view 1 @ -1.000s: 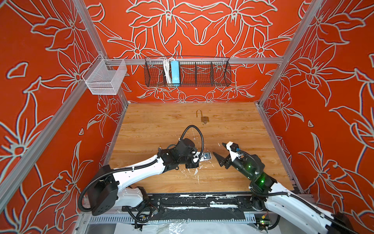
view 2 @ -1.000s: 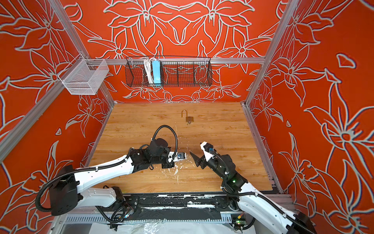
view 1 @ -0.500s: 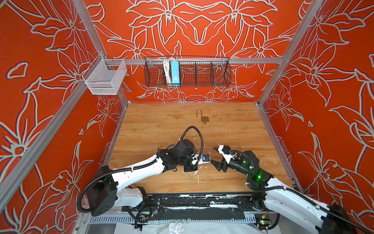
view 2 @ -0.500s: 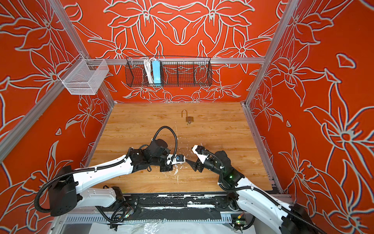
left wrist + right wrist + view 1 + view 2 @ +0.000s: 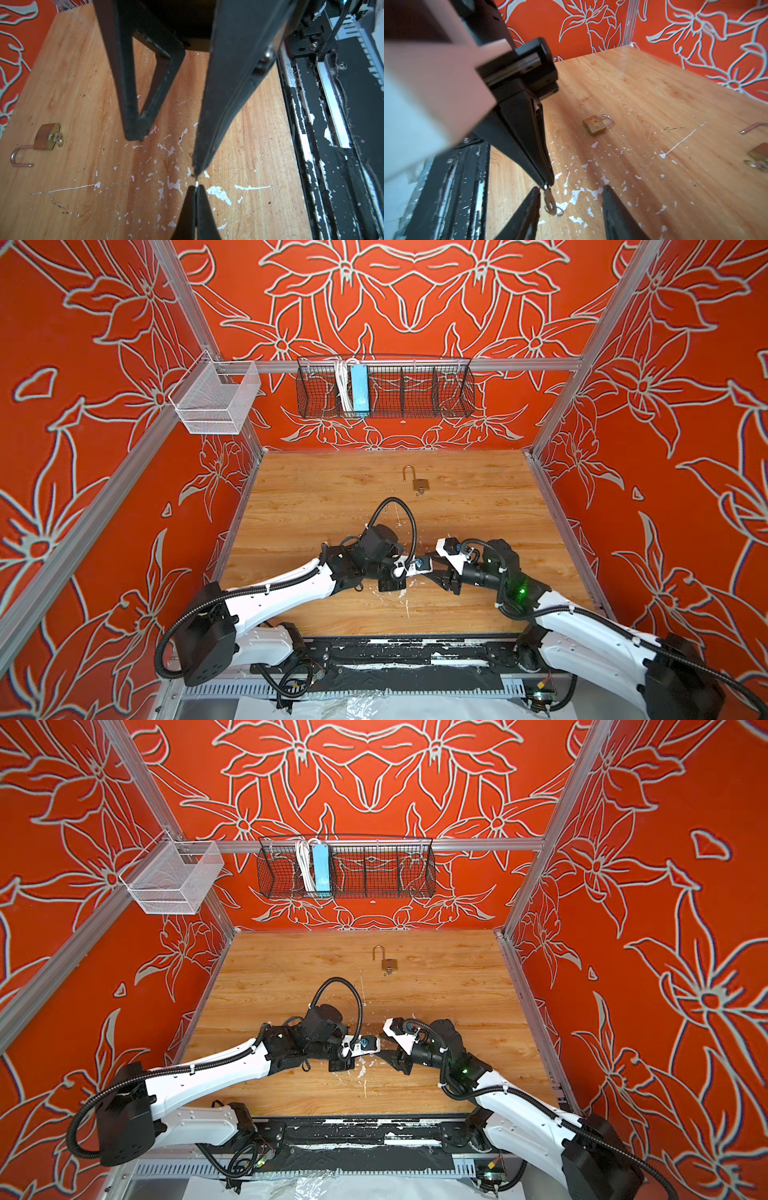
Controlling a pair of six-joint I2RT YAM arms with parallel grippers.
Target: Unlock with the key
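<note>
One key (image 5: 550, 201) in left gripper (image 5: 548, 185); right gripper (image 5: 571, 189) agape.

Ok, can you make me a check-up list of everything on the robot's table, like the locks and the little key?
Surface: scratched wooden tabletop, white flecks near the front.
Job's things: small silver key on a ring; closed brass padlock lying flat; open-shackled brass padlock with a key in it, farther back.
Clutter: nothing seen.
End effectors: left end effector shut on the silver key; right end effector open, fingers either side of that key.
Cables: black ribbed hose looping over the left arm; white cord in the black wire basket.
Surroundings: orange flower-patterned walls; white mesh basket; blue power strip in the wire basket.
</note>
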